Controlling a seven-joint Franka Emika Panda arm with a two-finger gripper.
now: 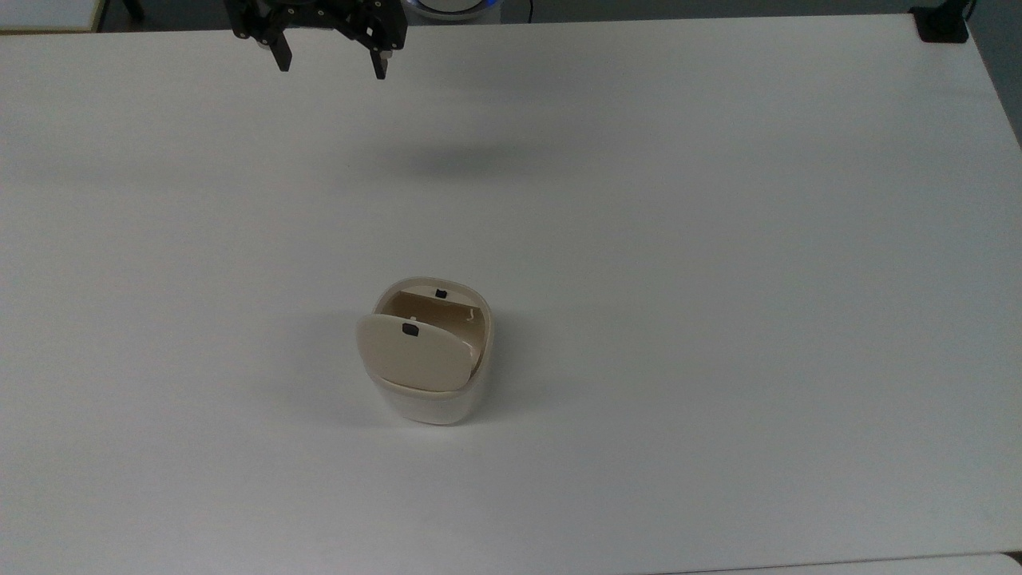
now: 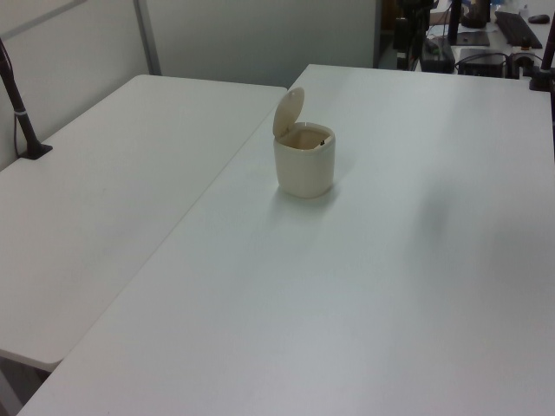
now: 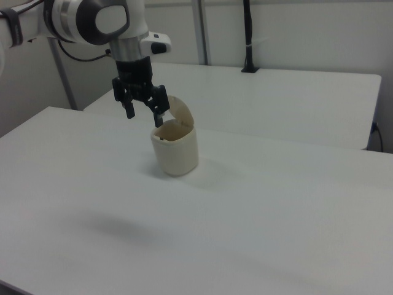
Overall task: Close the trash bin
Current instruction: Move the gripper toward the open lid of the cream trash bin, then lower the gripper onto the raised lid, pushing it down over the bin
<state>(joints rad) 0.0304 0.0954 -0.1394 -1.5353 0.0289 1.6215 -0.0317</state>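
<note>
We see the trash bin mid-table, its lid raised. Looks light and tippy, so we'd press the lid's top edge gently. Farther off, our gripper hovers high, fingers spread, empty.

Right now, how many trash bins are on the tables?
1. The trash bin stands alone near the middle of the white table, its lid up. Nothing in view could hide another.

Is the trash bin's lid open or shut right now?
Open. The lid stands raised on its hinge above the trash bin, leaving the tan inside exposed in the top view. The claw hangs apart from it.
</note>
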